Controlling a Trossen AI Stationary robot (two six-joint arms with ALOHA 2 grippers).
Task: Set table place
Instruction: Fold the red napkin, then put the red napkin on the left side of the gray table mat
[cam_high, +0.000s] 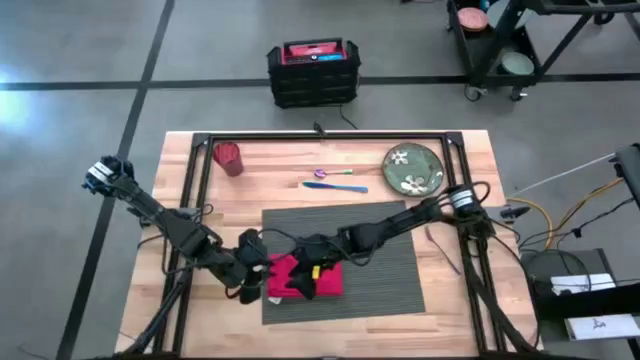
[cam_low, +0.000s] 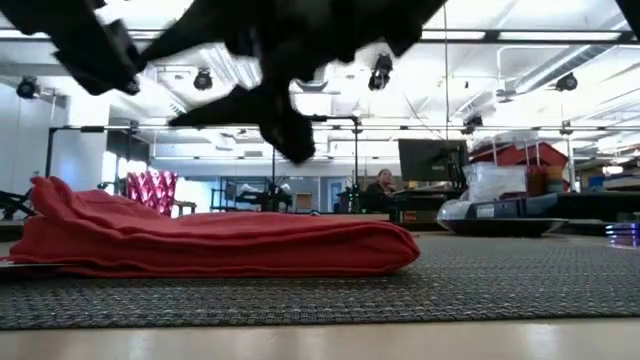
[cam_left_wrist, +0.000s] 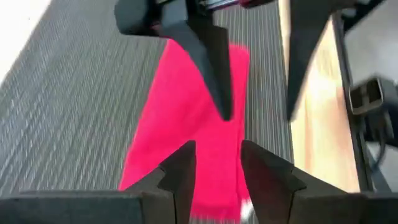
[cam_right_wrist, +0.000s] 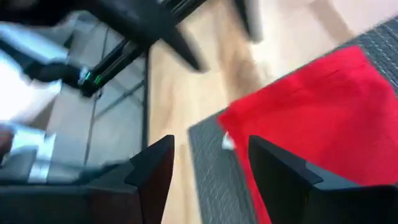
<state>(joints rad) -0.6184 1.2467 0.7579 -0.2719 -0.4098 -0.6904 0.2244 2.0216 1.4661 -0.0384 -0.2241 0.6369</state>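
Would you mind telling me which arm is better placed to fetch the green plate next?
Probably the right: the plate sits beside its base, while the left end effector is at the napkin, farther off.

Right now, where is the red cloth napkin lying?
In the high view, the red cloth napkin lies on the left front part of the dark grey ribbed placemat, with the left gripper and right gripper over it.

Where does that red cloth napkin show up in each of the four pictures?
High view: red napkin at the dark placemat's lower left, under both grippers.
Low view: folded napkin left of centre, lying on the mat.
Left wrist view: centre, running lengthwise.
Right wrist view: right side.
Shared landmark: the ribbed placemat beneath it.
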